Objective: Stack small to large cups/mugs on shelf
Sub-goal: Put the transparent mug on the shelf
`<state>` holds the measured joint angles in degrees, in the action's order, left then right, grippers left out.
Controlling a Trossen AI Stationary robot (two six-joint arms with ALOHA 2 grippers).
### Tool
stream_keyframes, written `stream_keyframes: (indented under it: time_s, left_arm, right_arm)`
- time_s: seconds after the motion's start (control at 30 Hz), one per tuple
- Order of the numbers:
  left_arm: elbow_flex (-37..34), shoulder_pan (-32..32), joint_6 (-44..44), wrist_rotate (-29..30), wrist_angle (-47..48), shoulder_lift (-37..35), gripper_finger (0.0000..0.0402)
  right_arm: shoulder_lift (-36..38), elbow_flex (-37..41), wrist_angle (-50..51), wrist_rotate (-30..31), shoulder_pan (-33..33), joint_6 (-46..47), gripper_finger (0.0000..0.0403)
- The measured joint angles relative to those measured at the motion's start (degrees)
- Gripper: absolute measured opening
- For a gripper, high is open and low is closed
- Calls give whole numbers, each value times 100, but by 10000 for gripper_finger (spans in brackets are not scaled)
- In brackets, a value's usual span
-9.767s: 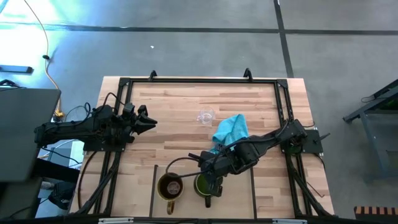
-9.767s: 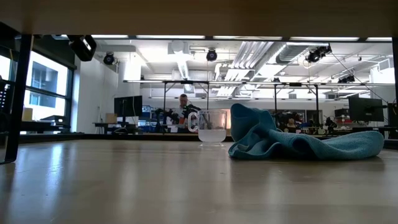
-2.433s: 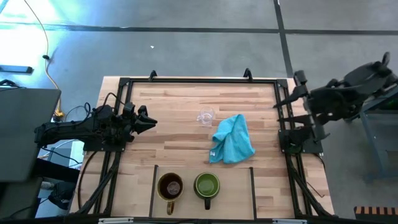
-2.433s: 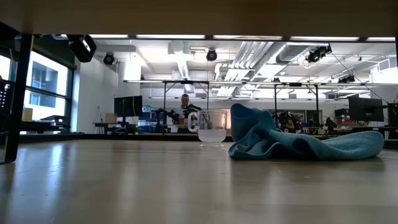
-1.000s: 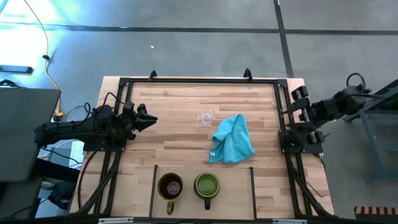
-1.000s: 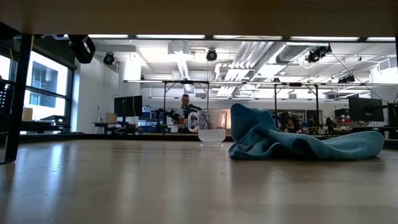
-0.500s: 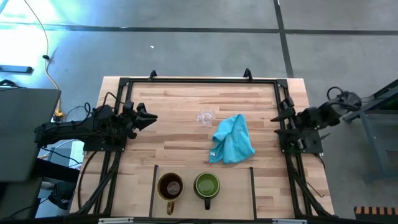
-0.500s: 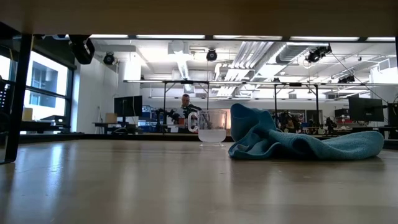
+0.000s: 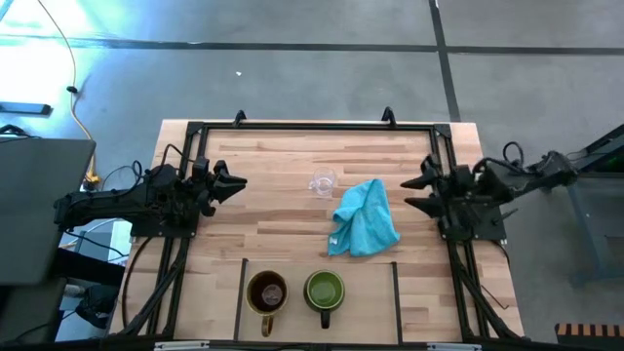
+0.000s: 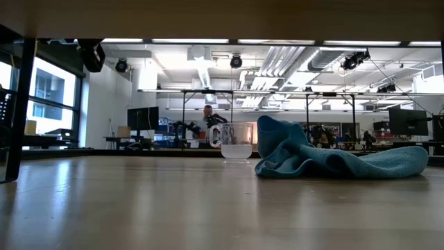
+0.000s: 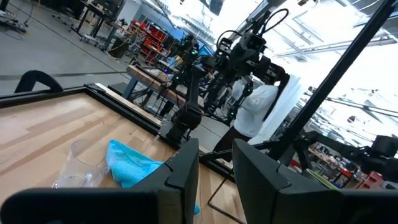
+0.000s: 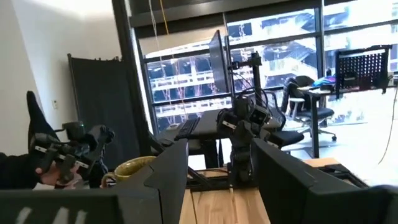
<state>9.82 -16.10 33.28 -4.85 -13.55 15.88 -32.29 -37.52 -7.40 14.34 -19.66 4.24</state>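
At the desk's near edge the brown mug (image 9: 266, 292) and green mug (image 9: 325, 290) stand side by side in one bay of the shelf (image 9: 370, 292), set down and released. Farther in, the turquoise cloth (image 9: 365, 218) lies beside the clear glass cup (image 9: 323, 182), which is not yet shelved. The right claw (image 9: 416, 192), jaws wide and empty, has swung back in over the desk's right rail, likely heading for the glass. The left claw (image 9: 234, 182) still waits at the left rail, fingers narrowly parted, holding nothing
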Motion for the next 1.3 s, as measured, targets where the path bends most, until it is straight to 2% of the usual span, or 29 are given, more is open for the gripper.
stream_keyframes:
  time_s: [0.37, 0.73, 1.07, 1.3]
  left_arm:
    - [0, 0, 0, -1, 0, -2, 85]
    - [-2, -2, -24, -1, 1, -2, 85]
    - [0, -2, -26, -1, 1, -1, 85]
    - [-1, -1, -45, -1, 1, 0, 85]
  right_arm:
    - [-600, 0, -108, -1543, 1420, 964, 167]
    - [-1247, 0, -221, -3353, 2602, 1833, 167]
    - [-2040, -4, -443, -4472, 3155, 2291, 167]
    - [-2810, -686, -349, -4895, 3220, 2026, 167]
